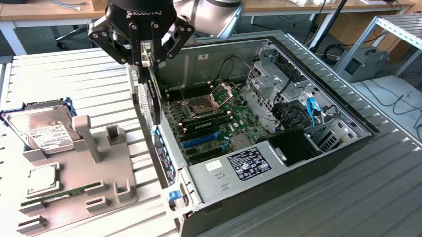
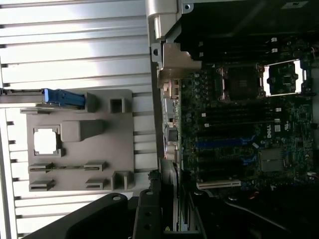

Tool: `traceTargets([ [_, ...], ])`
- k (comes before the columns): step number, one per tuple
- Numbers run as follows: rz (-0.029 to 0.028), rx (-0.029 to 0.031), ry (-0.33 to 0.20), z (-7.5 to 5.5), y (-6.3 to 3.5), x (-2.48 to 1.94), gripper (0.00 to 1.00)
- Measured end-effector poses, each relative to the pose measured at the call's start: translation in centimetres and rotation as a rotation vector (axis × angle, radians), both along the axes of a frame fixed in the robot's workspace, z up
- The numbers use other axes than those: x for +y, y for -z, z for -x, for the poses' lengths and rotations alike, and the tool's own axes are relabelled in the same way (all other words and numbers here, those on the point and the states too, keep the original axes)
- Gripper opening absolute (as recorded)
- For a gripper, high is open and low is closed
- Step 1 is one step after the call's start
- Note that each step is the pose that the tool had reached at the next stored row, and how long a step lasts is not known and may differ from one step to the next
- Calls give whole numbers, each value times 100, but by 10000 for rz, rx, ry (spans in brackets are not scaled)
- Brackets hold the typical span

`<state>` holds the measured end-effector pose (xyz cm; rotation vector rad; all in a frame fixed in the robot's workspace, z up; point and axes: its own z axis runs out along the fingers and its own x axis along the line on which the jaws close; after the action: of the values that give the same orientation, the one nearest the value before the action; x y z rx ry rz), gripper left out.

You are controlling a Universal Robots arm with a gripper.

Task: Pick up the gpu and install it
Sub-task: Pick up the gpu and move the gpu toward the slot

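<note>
One ribbed pale metal table carries a boxy open steel computer case and a flat grey plastic holder. The thin black gpu hangs upright over the case's wall, clamped edge-on in the gripper. Wooden desks stand behind.

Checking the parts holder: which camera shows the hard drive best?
The exterior view: the hard drive shows its silver face and white label, at the grey holder's end. The wrist view gives its thin edge, beside a blue piece.
</note>
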<state>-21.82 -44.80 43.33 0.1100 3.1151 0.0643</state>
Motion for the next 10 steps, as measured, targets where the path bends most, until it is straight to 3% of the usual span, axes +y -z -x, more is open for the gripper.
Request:
traceTargets([
  [10, 1, 0, -1, -154, 0, 0, 26],
])
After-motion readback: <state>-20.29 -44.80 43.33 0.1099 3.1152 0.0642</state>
